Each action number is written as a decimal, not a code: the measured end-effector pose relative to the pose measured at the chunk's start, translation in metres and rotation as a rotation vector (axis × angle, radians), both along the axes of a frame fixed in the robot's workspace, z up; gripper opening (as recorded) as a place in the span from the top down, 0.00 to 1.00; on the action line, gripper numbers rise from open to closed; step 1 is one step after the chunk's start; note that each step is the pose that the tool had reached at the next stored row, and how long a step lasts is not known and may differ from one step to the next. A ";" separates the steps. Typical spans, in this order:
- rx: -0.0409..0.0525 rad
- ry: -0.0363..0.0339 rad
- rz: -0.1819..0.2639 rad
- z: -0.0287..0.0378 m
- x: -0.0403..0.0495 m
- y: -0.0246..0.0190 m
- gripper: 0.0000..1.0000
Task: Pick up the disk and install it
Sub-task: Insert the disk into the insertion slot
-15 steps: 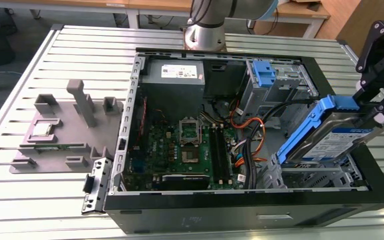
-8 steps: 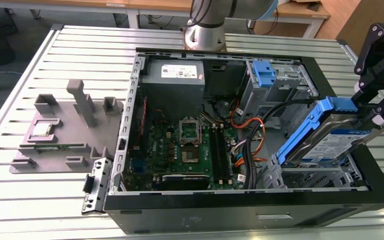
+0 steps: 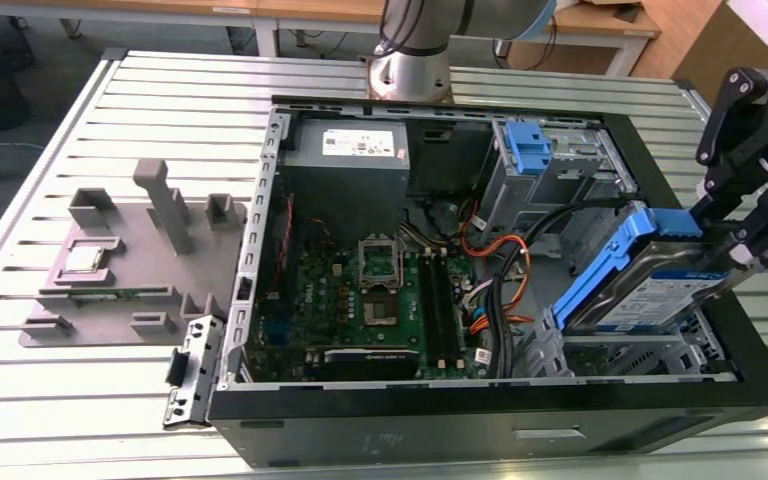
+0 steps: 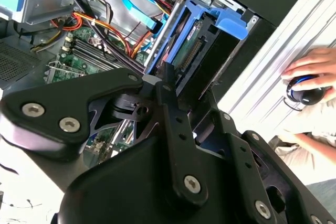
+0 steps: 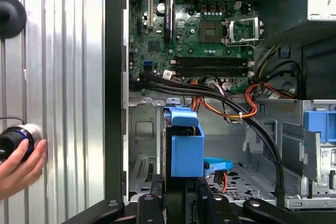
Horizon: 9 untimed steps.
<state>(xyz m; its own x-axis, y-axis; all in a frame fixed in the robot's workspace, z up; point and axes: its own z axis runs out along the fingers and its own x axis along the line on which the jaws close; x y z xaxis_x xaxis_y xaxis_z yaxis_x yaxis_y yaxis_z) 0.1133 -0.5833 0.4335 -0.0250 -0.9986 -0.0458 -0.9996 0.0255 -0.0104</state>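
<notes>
The disk (image 3: 654, 285), a silver rectangular hard drive with a white-and-blue label framed in blue plastic rails, hangs tilted over the bare-metal drive cage (image 3: 631, 352). That cage sits in the corner of the open black computer case (image 3: 491, 415) at the exterior view's right. I judge the pick-up done and the install step in hand, with the drive not yet seated. Its long axis runs on a steep slant. The low end points down into the cage and toward the green motherboard (image 3: 357, 300). The high end points up toward the exterior view's right, where the black claw (image 3: 728, 258) pinches it. The label face shows toward the exterior camera. As I read it, seating calls for pushing the drive straight down into the cage slot. It also means keeping the rails square to the cage walls and the low end clear of the orange and black cables (image 3: 507, 262) just beside it. The case lies on a slatted aluminium worktop (image 3: 77, 400).
</notes>
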 end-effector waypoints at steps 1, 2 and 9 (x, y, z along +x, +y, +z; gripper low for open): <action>-0.0001 0.0000 0.000 -0.0003 0.0000 0.0000 0.65; -0.0002 0.0000 0.000 -0.0003 0.0000 0.0000 0.65; 0.0003 0.0000 0.000 -0.0011 0.0000 0.0000 0.65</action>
<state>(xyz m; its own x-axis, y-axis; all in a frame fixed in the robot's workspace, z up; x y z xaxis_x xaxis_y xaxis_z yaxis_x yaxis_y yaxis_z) 0.1133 -0.5834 0.4324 -0.0250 -0.9986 -0.0461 -0.9996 0.0255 -0.0104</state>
